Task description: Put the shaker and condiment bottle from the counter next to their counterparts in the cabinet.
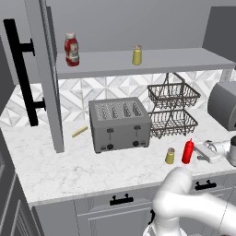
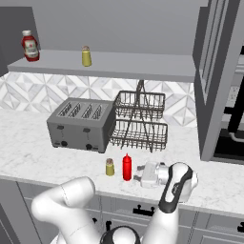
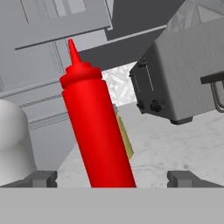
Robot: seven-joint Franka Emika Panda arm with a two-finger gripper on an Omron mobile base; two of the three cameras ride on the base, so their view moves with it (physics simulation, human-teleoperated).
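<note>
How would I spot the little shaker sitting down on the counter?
Find the grey four-slot toaster on the white marble counter. In front of it, to the right, stands a slim all-red squeeze bottle; the small mustard-olive shaker with a pale cap stands just left of it, far shorter.

Grey wall (image 1: 138, 18), white geometric tile backsplash (image 1: 106, 87), grey drawers (image 1: 115, 207) with black handles (image 1: 121, 199)

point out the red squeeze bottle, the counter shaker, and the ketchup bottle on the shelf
condiment bottle (image 3: 98, 131), hand view, mid body.
shaker (image 1: 170, 156), left base view, body.
ketchup bottle (image 1: 71, 50), left base view, label.
</note>
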